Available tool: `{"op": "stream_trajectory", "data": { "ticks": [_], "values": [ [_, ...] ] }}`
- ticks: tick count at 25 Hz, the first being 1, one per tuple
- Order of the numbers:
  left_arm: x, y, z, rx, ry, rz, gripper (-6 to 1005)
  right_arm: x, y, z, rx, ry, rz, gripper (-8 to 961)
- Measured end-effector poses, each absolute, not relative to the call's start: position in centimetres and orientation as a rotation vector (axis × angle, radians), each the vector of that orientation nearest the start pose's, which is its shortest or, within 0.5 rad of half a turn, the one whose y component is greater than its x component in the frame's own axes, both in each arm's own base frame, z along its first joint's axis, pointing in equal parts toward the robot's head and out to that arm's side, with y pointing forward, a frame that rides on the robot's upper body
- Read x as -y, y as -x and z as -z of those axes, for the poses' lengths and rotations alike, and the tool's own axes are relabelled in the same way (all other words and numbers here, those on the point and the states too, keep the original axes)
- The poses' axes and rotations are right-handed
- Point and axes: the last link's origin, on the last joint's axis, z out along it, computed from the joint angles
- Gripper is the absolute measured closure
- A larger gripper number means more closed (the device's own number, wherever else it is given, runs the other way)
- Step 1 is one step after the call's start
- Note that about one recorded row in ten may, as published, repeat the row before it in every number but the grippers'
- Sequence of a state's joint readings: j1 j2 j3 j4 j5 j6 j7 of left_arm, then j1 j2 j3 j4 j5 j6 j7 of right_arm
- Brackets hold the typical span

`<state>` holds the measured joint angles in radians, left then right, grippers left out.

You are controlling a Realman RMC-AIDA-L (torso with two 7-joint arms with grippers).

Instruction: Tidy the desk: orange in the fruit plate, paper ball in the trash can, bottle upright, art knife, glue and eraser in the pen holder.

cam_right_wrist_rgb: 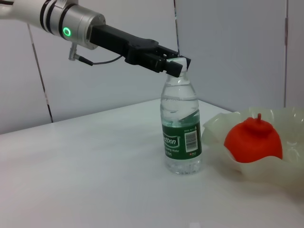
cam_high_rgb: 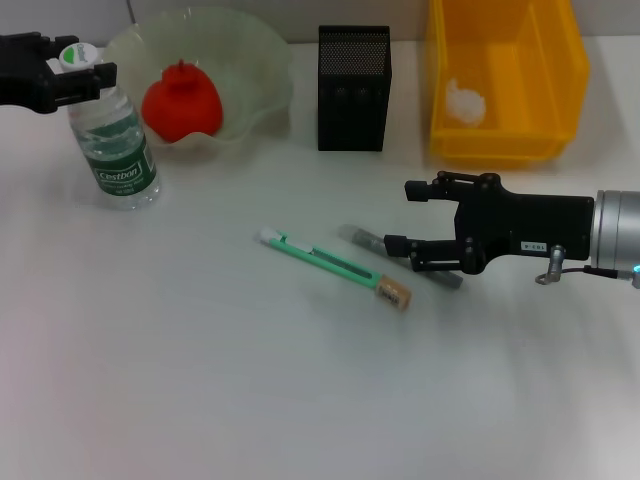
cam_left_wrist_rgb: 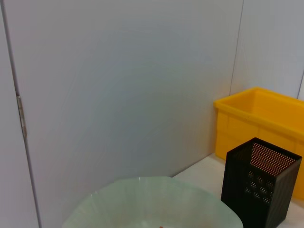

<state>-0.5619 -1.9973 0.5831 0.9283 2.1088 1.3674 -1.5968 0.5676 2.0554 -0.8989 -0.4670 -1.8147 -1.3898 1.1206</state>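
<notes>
Fingers of the left gripper clamp the upright bottle's cap; the right gripper is spread above the glue. Orange and paper ball are placed. Art knife, glue and eraser remain.

The counter lies open in front of the art knife. Behind it, the pen holder stands between fruit plate and trash can, narrowing passage there.

one bottle, one orange, one eraser
</notes>
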Motion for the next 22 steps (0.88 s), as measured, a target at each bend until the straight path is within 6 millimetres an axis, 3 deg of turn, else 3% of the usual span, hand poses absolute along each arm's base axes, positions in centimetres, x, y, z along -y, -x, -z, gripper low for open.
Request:
{"op": "stream_trajectory", "data": {
  "ticks": [3, 8, 12, 14, 17, 19, 20, 22],
  "values": [
    [-38.9, 27.1, -10.7, 0.598, 2.369, 0.439, 386, -33.6, -25.8, 3.7, -0.395, 2.752, -0.649, 266],
    [-38.3, 25.4, -12.6, 0.554, 2.348, 0.646, 346, -33.7, -25.8, 3.6, -0.396, 2.743, -0.655, 269],
    [-35.7, 23.7, -13.9, 0.482, 2.411, 0.922, 264, -33.8, -25.7, 3.4, -0.408, 2.736, -0.669, 271],
    [-35.3, 23.5, -13.8, 0.472, 2.435, 0.957, 242, -33.9, -25.5, 3.3, -0.42, 2.738, -0.681, 272],
    [-33.6, 23.3, -12.1, 0.465, 2.549, 1.052, 210, -34.0, -25.2, 3.0, -0.43, 2.744, -0.696, 273],
    [-32.5, 24.1, -9.1, 0.469, 2.598, 1.102, 199, -34.2, -24.5, 2.3, -0.452, 2.758, -0.728, 274],
    [-32.5, 24.1, -9.1, 0.469, 2.598, 1.102, 199, -34.2, -24.5, 2.3, -0.452, 2.758, -0.728, 275],
    [-31.5, 25.3, -6.4, 0.456, 2.6, 1.129, 200, -34.4, -23.9, 1.5, -0.492, 2.772, -0.754, 276]
  ]
}}
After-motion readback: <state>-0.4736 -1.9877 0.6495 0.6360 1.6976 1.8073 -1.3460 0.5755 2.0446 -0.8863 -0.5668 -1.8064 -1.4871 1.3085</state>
